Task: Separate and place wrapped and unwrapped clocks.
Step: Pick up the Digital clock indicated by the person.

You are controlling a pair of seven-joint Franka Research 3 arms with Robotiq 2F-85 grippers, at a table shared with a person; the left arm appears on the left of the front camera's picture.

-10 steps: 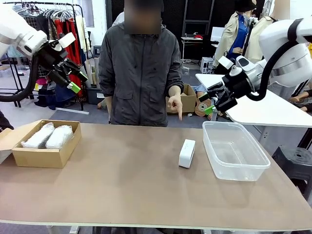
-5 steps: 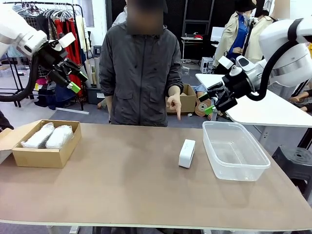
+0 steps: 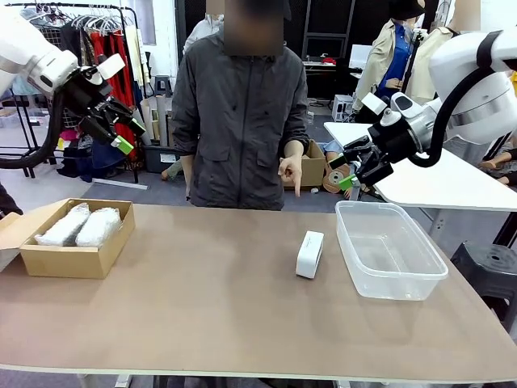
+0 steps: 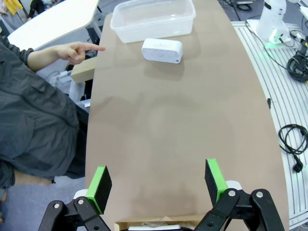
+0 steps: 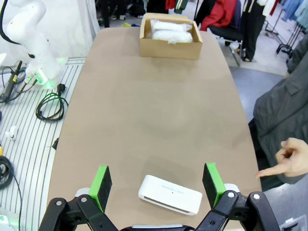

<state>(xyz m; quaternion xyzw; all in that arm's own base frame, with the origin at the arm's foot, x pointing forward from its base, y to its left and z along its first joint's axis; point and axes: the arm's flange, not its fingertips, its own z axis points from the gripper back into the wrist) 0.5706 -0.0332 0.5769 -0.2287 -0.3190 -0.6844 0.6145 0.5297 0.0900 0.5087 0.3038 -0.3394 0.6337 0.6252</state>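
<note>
1. A brown counter [image 3: 218, 323] carries an open cardboard box [image 3: 69, 263] at the robot's left end and a clear plastic tub [image 3: 353, 250] toward the right end, well apart from each other.
2. A person in a grey jacket stands at the far side. One hand [image 3: 290, 171] points a finger down toward the counter, above and just behind the bare clock [image 3: 309, 254].
3. Nothing lies between either gripper and the clocks. The left gripper [image 3: 129, 136] hangs high above the box and the right gripper [image 3: 341, 172] hangs above the far end of the tub. Both have their jaws spread wide and hold nothing.
4. The bare clock is a small white slab with rounded corners, standing on a long edge just beside the tub's left wall, not touching it.
5. One wrapped clock [image 3: 65, 225] and a second wrapped clock [image 3: 98, 225] lie side by side in the box, each a white bubble-wrap bundle.
6. The wrap hides what is inside both bundles. In the left wrist view the box is cut off by the bottom edge between the fingers. The box's left flap runs out of the front view.
</note>
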